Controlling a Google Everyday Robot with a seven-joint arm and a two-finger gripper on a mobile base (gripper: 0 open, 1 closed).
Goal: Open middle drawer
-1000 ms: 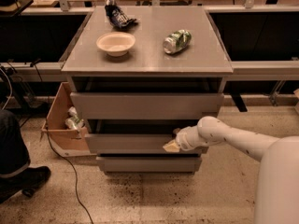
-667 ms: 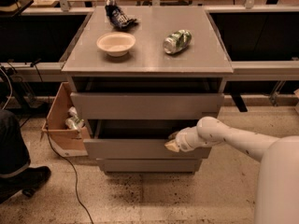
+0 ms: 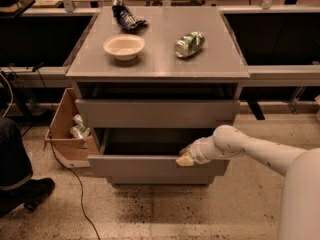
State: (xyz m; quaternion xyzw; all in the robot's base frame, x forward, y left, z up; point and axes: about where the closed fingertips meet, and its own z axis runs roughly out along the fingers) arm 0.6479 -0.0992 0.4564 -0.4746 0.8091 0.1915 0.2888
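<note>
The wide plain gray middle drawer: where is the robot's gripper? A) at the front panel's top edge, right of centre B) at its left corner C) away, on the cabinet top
A: the gripper sits at the top edge of the pulled-out wide plain gray middle drawer, right of centre.

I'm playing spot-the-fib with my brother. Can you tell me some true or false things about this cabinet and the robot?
1. The middle drawer is pulled partly out. True.
2. The white bowl sits left of the green can in the picture. True.
3. The green can stands upright. False: it lies on its side on the cabinet top.
4. The gripper is touching the white bowl. False: it is down at the top edge of the middle drawer's front, near its right end.
5. A cardboard box sits on the floor beside the cabinet. True.
</note>
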